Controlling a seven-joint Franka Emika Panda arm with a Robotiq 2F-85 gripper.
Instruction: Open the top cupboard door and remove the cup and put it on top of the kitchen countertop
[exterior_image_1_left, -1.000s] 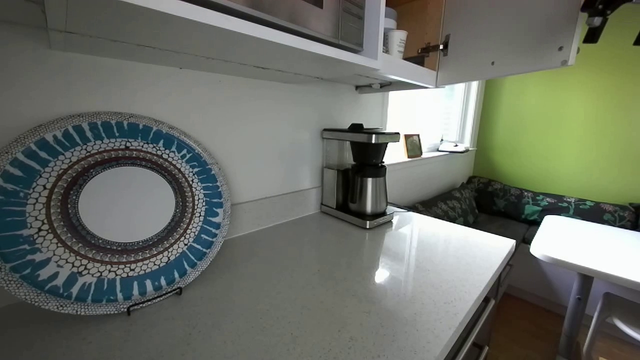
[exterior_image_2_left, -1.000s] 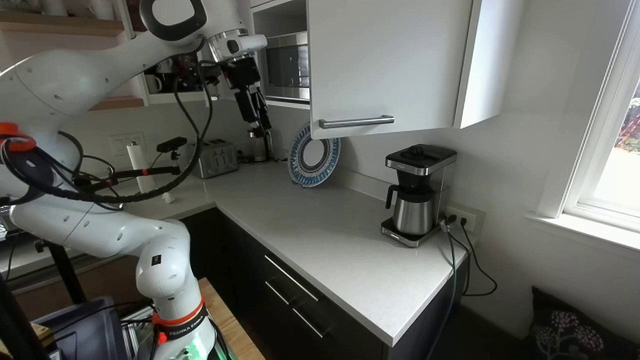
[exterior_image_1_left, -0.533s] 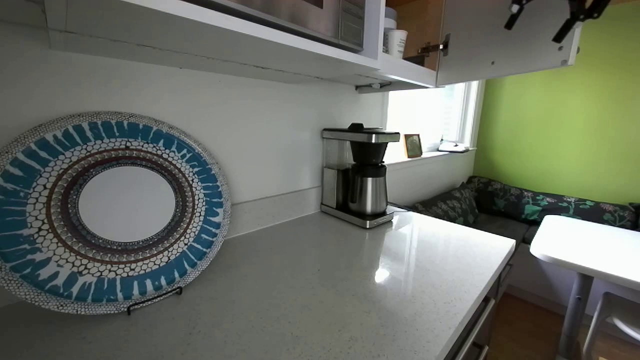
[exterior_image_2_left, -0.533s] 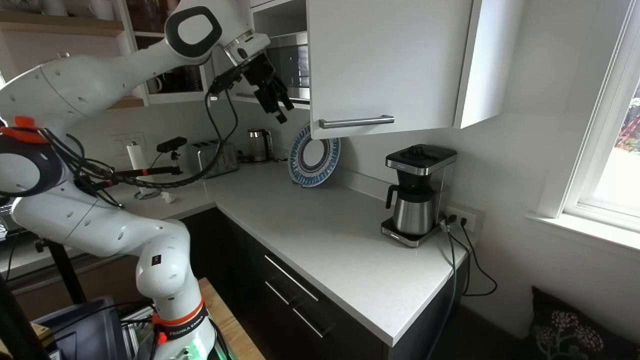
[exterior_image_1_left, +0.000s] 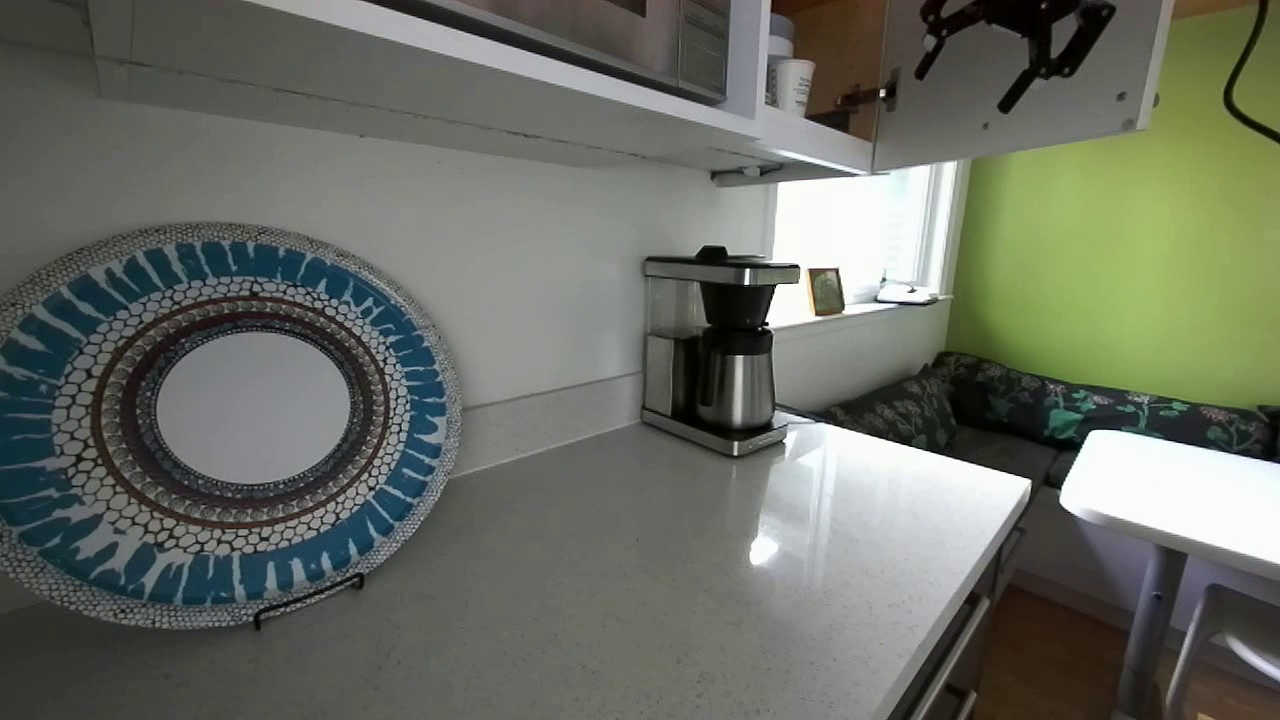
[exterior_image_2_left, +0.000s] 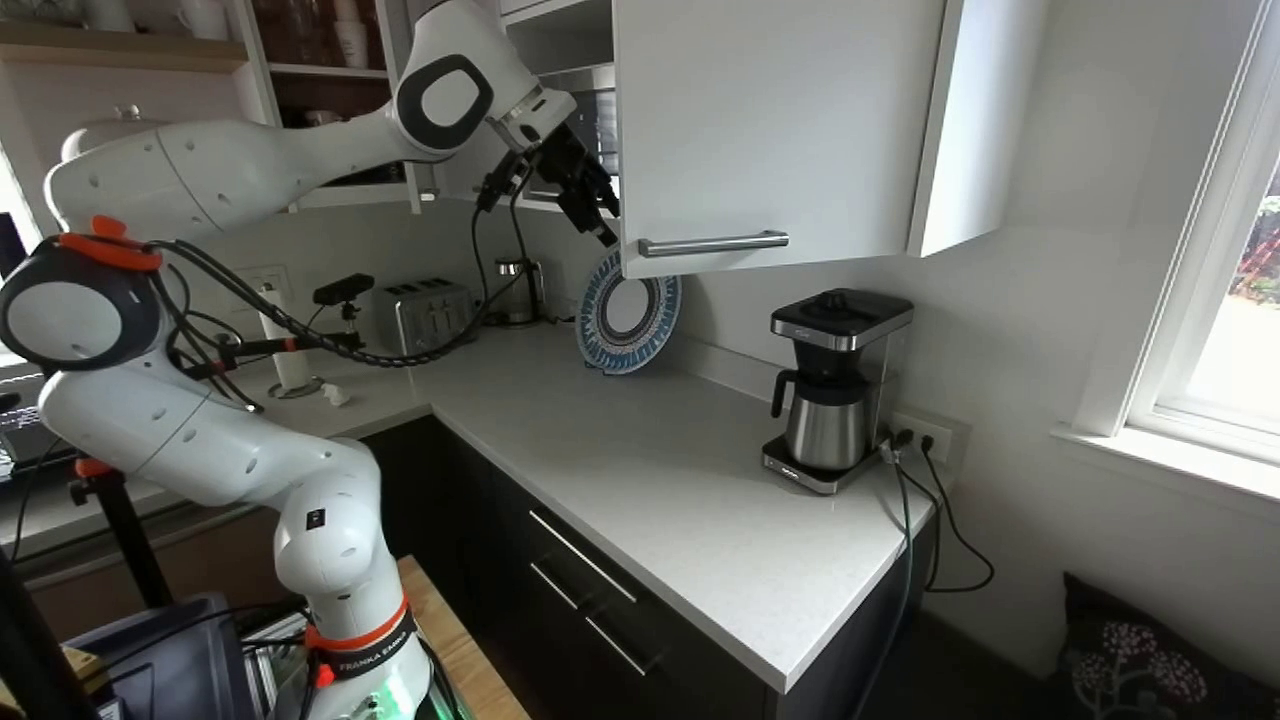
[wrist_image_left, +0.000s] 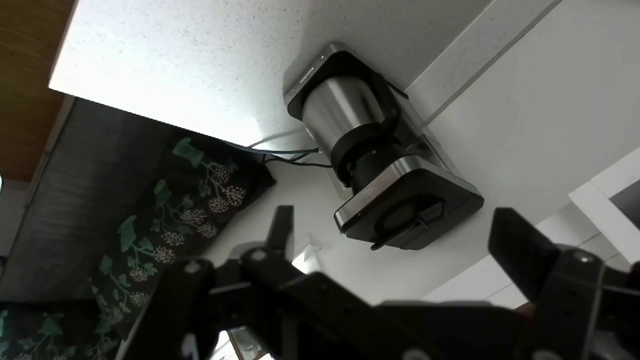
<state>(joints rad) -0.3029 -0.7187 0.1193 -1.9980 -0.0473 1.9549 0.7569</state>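
One white, slightly tapered cup (exterior_image_1_left: 795, 88) bears faint markings.

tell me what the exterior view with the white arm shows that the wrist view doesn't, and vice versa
Only that exterior view: the white arm, the toaster, the blue-patterned disc, the bar handle on the top cupboard door. Only the wrist view: the wooden floor and a second dark cushion. Both: the kitchen countertop, the coffee maker, a flowered cushion and the fingers, whose wide gap is clear only from the wrist.
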